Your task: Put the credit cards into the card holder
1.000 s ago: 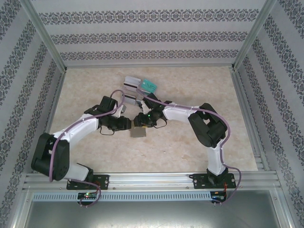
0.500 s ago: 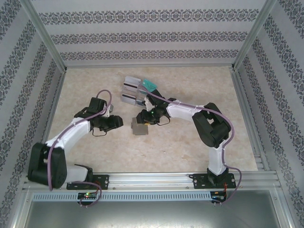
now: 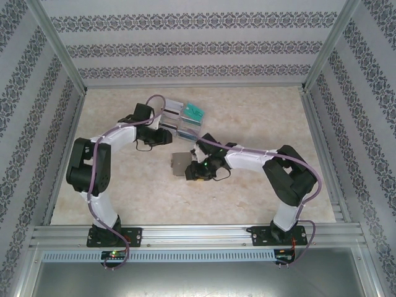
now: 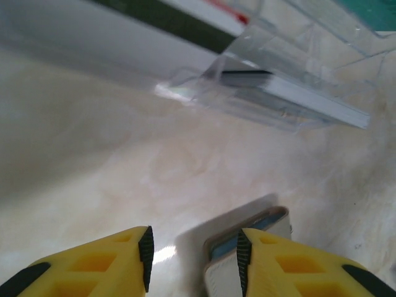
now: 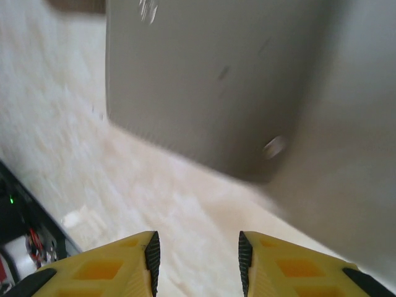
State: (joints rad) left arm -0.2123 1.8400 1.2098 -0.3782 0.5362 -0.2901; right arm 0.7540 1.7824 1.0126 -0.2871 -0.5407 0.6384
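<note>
The grey card holder (image 3: 180, 163) lies flat mid-table. In the right wrist view its grey face (image 5: 204, 80) fills the top. My right gripper (image 3: 193, 171) hovers at its right edge, open (image 5: 197, 253) over bare table. Teal credit cards (image 3: 195, 111) and white-grey ones (image 3: 171, 106) sit in a clear tray (image 3: 183, 129) behind. My left gripper (image 3: 169, 137) is beside the tray's near left corner, open (image 4: 193, 247), nothing between the fingers. Behind its right finger lies a grey piece with a blue edge (image 4: 223, 275), apparently the card holder. A striped card (image 4: 179, 21) and a stack (image 4: 303, 99) show in the tray.
The clear tray wall (image 4: 309, 37) stands close ahead of the left fingers. Metal frame rails (image 3: 185, 232) run along the near edge, and patterned walls enclose the table on three sides. Both arms crowd the middle of the table.
Both grippers met over the card holder a second ago. The left arm has since pulled away and swung back to the tray. The right gripper moved toward the near right side of the card holder.
</note>
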